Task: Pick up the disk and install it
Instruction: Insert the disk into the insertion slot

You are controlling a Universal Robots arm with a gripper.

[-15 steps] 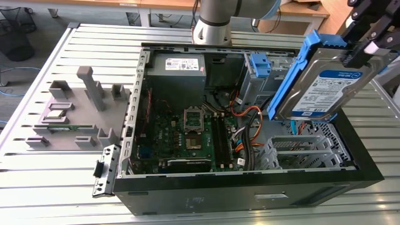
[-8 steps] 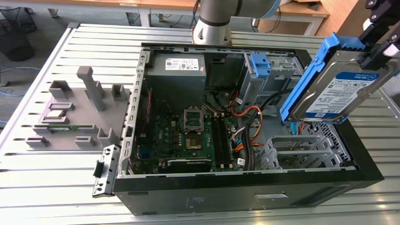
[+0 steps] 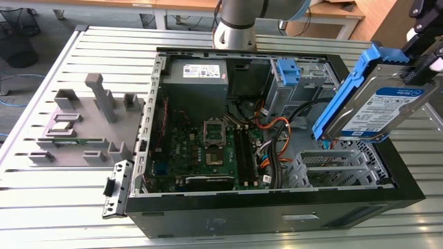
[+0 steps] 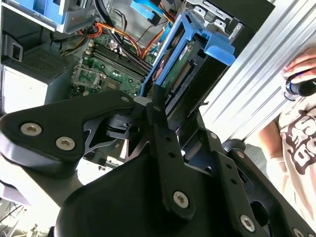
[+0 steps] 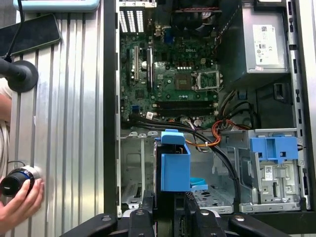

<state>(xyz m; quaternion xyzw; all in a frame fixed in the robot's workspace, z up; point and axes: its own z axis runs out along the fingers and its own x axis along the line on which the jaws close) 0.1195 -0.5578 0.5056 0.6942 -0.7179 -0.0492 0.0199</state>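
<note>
Slatted table [image 3: 41,207] bears open case [image 3: 277,210] with motherboard [image 3: 197,153]; hand [image 3: 424,65] grips disk [image 3: 377,111] above it.

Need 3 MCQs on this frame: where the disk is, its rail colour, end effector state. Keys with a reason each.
1. Where is the disk?
A) in the air over the open computer case, tilted
B) lying flat beside the case
C) seated flat inside the case

2. What colour are the disk's side rails?
A) red
B) blue
C) yellow

3. What state is the end effector in?
A) open, empty
B) shut on the disk
C) shut, empty

Key:
1 A: it hangs tilted above the case at the exterior view's right.
2 B: blue rails frame the silver body.
3 B: the second wrist view shows it clamped on the disk's edge.
</note>
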